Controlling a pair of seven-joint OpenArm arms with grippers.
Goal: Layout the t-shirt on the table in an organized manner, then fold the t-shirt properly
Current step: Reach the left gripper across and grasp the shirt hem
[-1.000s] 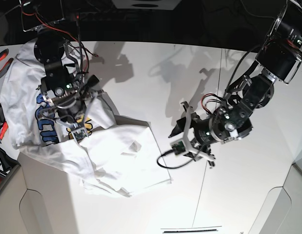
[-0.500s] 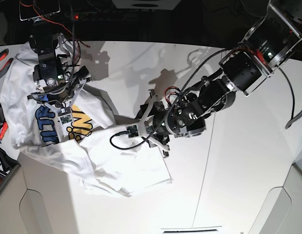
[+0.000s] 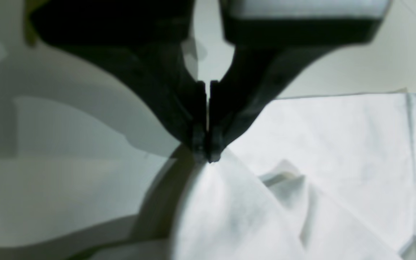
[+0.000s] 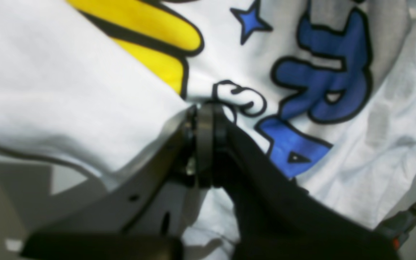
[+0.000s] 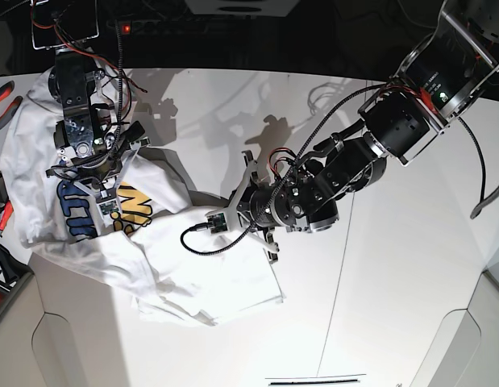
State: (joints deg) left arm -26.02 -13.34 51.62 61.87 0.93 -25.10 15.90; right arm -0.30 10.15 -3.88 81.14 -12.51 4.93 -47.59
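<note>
The white table (image 5: 394, 266) fills the base view, a thin dark seam (image 5: 339, 282) running down it, with darkness and cables behind its far edge. The t-shirt (image 5: 193, 266) lies crumpled at the table's left end, print partly showing. Only the left wrist view shows the left gripper (image 3: 207, 153) closed, tips pinching a raised peak of plain white cloth. The right wrist view shows the right gripper (image 4: 204, 108) closed too, pinching fabric at the blue and yellow lettering (image 4: 320, 83)
</note>
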